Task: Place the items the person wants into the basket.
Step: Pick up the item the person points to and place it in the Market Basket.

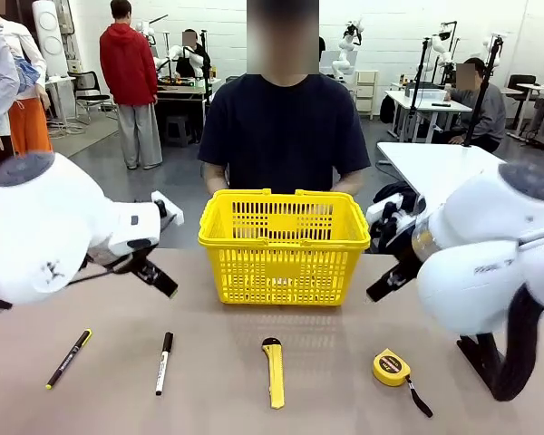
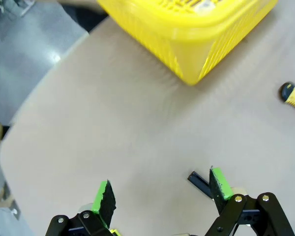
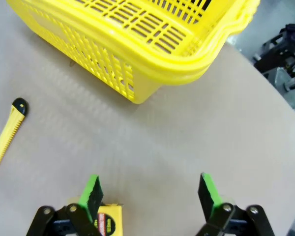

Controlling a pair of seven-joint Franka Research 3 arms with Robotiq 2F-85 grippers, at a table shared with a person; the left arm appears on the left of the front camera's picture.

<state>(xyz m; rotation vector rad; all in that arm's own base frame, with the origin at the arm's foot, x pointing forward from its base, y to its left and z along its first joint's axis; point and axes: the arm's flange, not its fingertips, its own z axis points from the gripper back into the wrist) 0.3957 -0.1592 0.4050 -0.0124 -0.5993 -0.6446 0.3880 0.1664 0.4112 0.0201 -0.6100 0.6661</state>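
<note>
Marker (image 1: 164,362) lies lengthwise toward basket (image 1: 284,272), nearest left hand (image 2: 160,191), spread, empty; knife (image 1: 273,372) central; right hand (image 3: 150,189) likewise spread.

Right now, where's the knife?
Front view: the knife lies mid-table on the robot's side of the basket, between the marker and the tape measure.

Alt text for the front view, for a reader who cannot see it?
A yellow basket stands on the table in front of a person in a dark T-shirt. On the near side lie, left to right, a black pen, a white marker, a yellow utility knife and a tape measure. The left gripper and right gripper hang beside it, empty.
</note>
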